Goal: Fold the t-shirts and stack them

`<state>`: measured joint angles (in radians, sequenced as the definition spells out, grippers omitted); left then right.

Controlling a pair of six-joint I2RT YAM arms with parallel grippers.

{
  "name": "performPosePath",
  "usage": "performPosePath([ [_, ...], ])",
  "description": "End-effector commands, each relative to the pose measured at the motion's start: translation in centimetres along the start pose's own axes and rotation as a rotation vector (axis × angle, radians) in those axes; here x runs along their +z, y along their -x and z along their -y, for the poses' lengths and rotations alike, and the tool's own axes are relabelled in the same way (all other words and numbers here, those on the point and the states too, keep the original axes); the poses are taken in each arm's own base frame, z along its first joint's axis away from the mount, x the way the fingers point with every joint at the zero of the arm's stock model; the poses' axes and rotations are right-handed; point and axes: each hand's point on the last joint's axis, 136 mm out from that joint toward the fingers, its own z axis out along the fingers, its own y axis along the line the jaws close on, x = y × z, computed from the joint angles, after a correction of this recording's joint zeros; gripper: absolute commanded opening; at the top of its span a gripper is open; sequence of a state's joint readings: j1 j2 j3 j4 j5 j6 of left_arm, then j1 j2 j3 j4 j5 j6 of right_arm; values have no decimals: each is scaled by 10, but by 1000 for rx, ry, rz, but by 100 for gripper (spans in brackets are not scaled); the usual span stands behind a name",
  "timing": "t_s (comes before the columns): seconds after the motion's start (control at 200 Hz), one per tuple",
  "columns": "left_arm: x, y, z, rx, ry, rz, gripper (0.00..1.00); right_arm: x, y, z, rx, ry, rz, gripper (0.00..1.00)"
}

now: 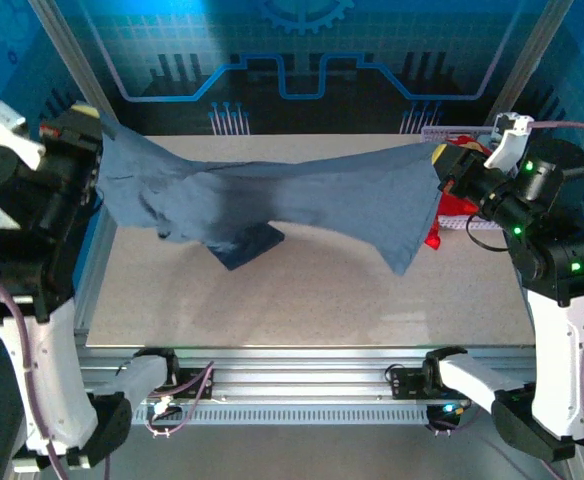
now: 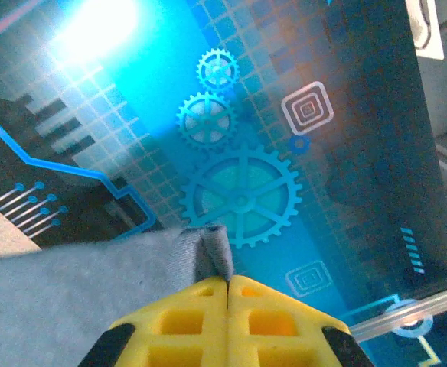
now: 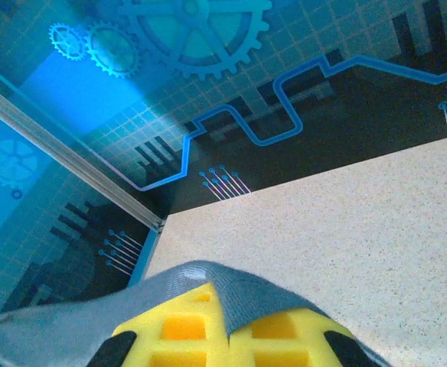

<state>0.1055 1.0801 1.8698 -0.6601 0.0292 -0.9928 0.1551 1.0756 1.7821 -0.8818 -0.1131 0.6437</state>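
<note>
The left gripper (image 1: 84, 118) is high up at the far left side. Its two yellow fingers are pressed together, pinching one edge of the blue t-shirt (image 1: 302, 200). In the left wrist view a small bunch of the cloth pokes out between the yellow fingers.

The blue t-shirt is up in the air, pulled out long from the left side to the right side over the bench (image 1: 302, 300). It sags in the middle. One dark part hangs down and touches the bench near the middle. The cloth looks soft and thin, a dusty blue with nothing printed on it, and it has folds and wrinkles. A thick seam runs along the edge that is held.

The right gripper (image 1: 440, 158) is at the far right side. Its yellow fingers are also shut tight on the other end of the blue t-shirt. In the right wrist view the cloth wraps over the fingertips. The yellow fingers look blocky, with square holes in them.

Just under the right gripper, a bit of the red t-shirt (image 1: 434, 238) peeks out in a crumpled heap. Most of it is hidden.

The bench is flat, pale and speckled.

I think the job is only just starting. The blue t-shirt is spread out but not folded yet, the red one is not folded, and nothing is stacked.
</note>
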Motion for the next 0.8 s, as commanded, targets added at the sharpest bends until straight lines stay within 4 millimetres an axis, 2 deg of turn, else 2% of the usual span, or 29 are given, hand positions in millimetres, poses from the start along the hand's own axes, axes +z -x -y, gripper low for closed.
performPosePath([
  [0.0, 62, -23, -24, -11, 51, -131, 0, 44, -2, 15, 50, -24, -60, 0],
  [0.125, 121, -29, -49, -55, 76, -184, 0, 97, 3, 27, 89, -20, -110, 0],
  [0.26, 183, -21, -67, -98, 65, -217, 0, 150, 21, 33, 103, -10, -121, 0],
  [0.33, 206, -9, -59, -118, 11, -223, 0, 170, 36, 33, 107, -3, -116, 0],
  [0.4, 217, 7, -31, -116, -89, -224, 0, 177, 61, 25, 88, 11, -79, 0],
  [0.45, 212, 23, -3, -85, -161, -197, 0, 177, 80, 17, 71, 31, -37, 0],
  [0.51, 193, 48, 34, -49, -264, -132, 0, 170, 105, 5, 52, 66, 35, 0],
  [0.585, 159, 81, 75, -54, -395, -37, 0, 154, 136, -8, 39, 115, 130, 0],
  [0.665, 118, 110, 108, -51, -506, 53, 0, 133, 165, -17, 48, 167, 223, 0],
  [0.735, 84, 117, 130, -20, -567, 91, 0, 118, 180, -19, 58, 189, 274, 0],
  [0.795, 66, 106, 137, 0, -568, 61, 0, 114, 181, -18, 66, 194, 275, 0],
])
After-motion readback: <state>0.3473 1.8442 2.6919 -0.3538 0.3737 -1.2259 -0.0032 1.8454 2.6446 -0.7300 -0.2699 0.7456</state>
